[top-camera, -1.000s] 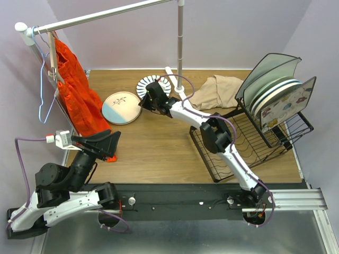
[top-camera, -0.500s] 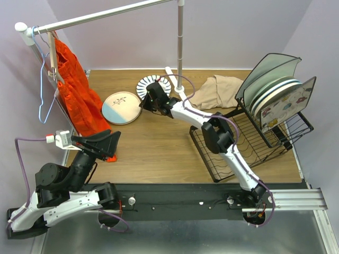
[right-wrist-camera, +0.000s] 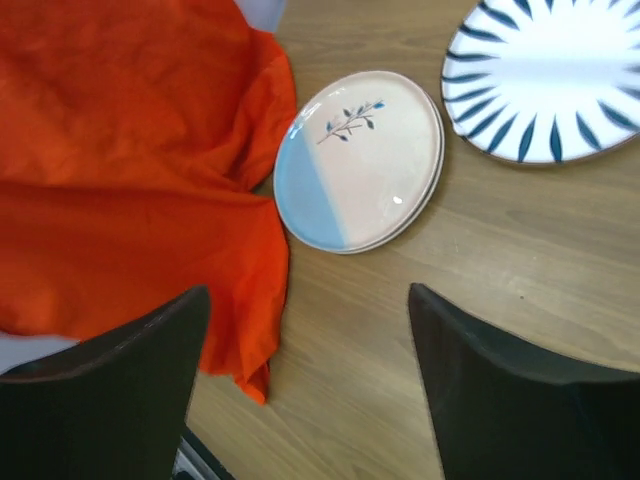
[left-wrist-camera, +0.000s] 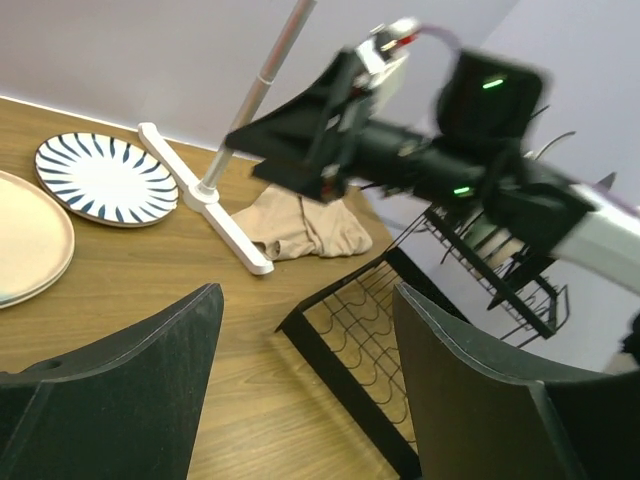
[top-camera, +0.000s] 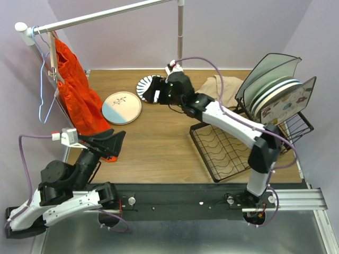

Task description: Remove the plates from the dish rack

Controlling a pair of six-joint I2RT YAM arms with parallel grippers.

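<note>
Three plates (top-camera: 121, 107) lie on the table (top-camera: 159, 151) left of the dish rack (top-camera: 221, 150)

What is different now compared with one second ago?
The right gripper opened its jaws, let go of the striped plate and lifted away; its elbow swung right, over the dish rack. The left gripper shifted slightly. The pink-and-blue stack and the racked plates stayed put.

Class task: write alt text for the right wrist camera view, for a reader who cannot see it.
The open, empty right gripper looks down on three plates lying flat on a wooden table: a stack of two, the top one pink-and-blue with a leaf sprig at centre, and a white plate with dark stripes, cropped at upper right. An orange cloth fills the left side.
</note>
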